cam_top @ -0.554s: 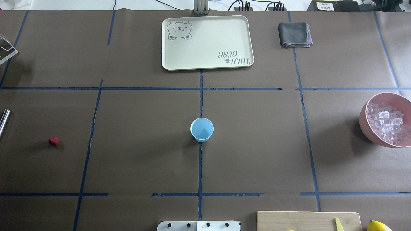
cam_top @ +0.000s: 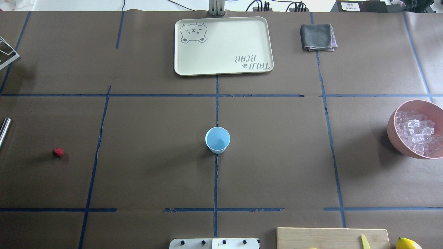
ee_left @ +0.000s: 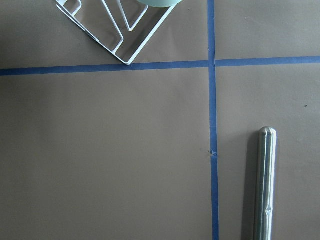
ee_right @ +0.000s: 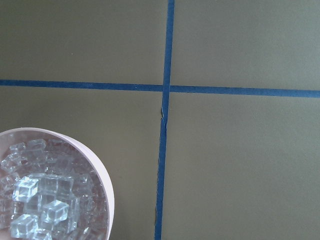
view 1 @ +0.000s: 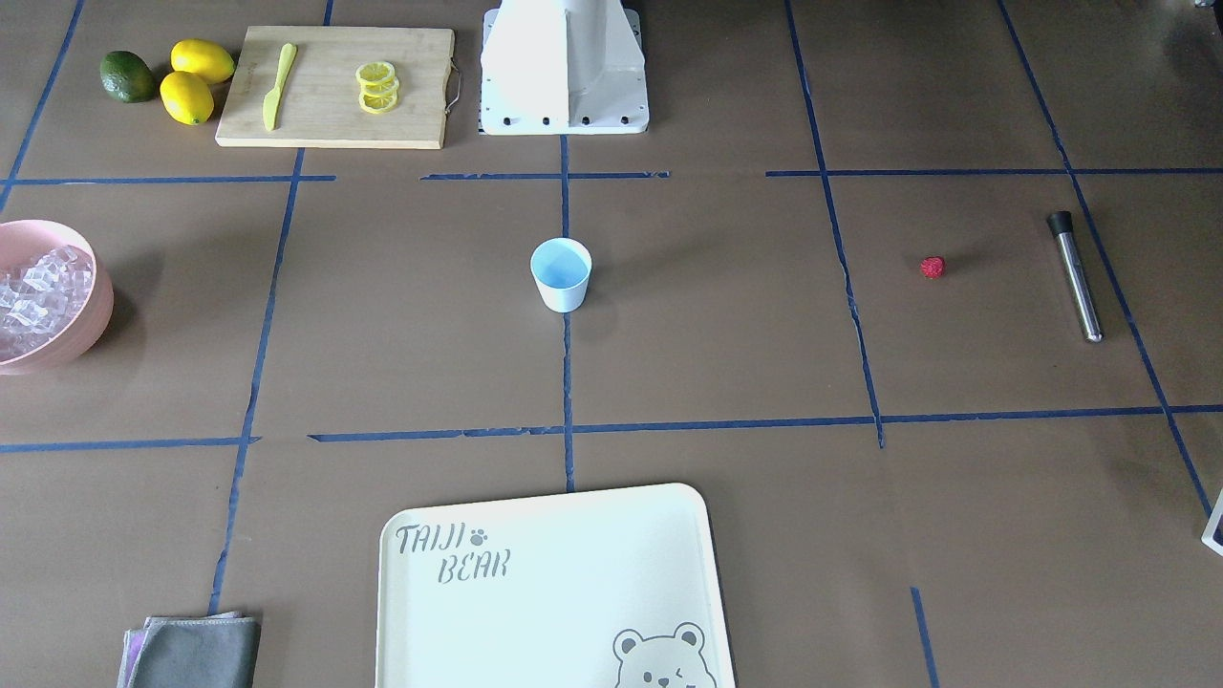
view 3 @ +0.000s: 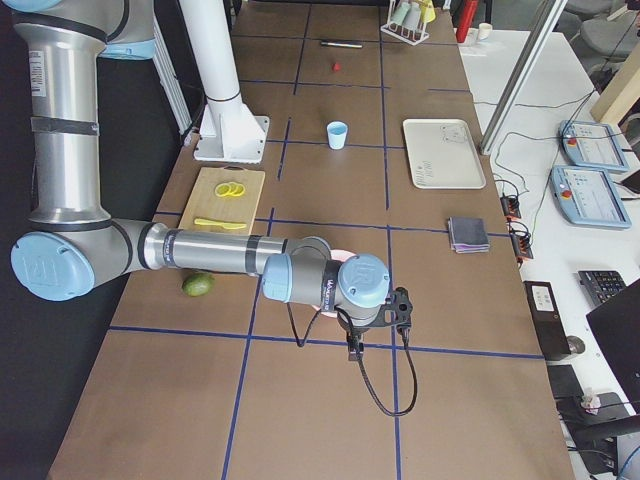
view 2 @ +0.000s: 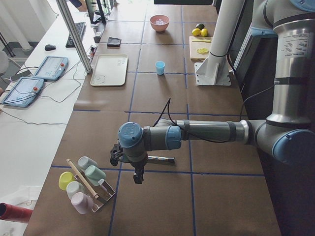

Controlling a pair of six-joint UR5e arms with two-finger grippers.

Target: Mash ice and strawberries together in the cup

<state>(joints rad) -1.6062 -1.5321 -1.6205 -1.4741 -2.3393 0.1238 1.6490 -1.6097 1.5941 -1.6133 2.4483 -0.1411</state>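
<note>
The light-blue cup (cam_top: 217,139) stands upright and empty at the table's middle. One red strawberry (cam_top: 58,152) lies alone far to its left. Ice (cam_top: 417,133) fills a pink bowl (cam_top: 392,131) at the right edge, and the right wrist view shows the cubes (ee_right: 45,200) close up. My left gripper (view 2: 138,177) hangs over the table's left end, above a steel rod (ee_left: 263,185). Near the bowl hangs my right gripper (view 3: 352,347). Both show only in side views, so I cannot tell whether they are open or shut.
A cream tray (cam_top: 223,45) and a folded grey cloth (cam_top: 317,37) lie at the far side. A cutting board (view 1: 334,86) with lemon slices and a yellow knife sits by the robot base, with lemons (view 1: 196,76) beside it. A wire rack (view 2: 91,189) holds several cups.
</note>
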